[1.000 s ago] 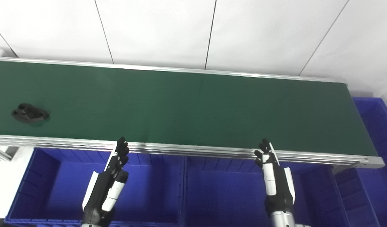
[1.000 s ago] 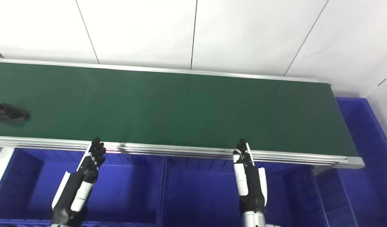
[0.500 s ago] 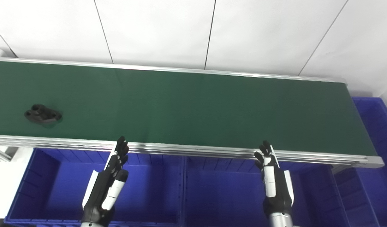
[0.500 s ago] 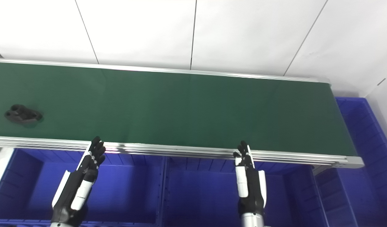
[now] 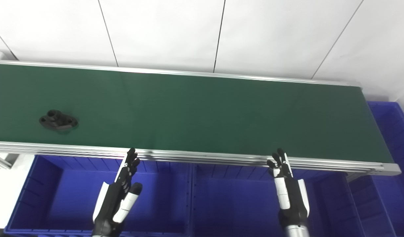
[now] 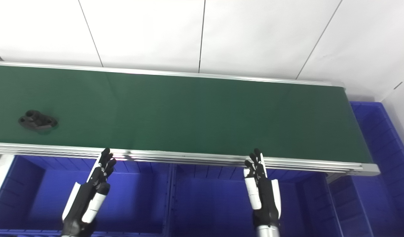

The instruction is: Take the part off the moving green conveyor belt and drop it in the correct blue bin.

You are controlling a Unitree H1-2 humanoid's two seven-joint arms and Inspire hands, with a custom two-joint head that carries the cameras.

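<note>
Left eye view has our left hand [image 5: 118, 197] raised over a blue bin [image 5: 34, 197], fingers straight and spread, holding nothing, its tips just short of the conveyor's near metal rail [image 5: 202, 157]. Our right hand [image 5: 289, 194] stands the same way over the neighbouring bin [image 5: 235, 204], fingers apart and empty.

We see the part [image 5: 58, 120] lying flat on the green conveyor belt [image 5: 202, 108], beyond our left hand and well off to its left, near the rail side of the belt. It is well apart from both hands, and much farther from the right one.

We judge the part to be a small, stiff, moulded or cast piece: dark, oblong, with a raised collar and a hole at either end. It looks rigid and light enough for one hand, not fragile, though its smooth dark surface could be a little slippery. Since it sits low on the belt, we would pinch it across the narrow waist, thumb on one long side and fingers on the other, or close around the raised collar. Which bin is the correct one we cannot tell; a further blue bin [image 5: 391, 131] lies past the belt's end, to the right of our right hand.
</note>
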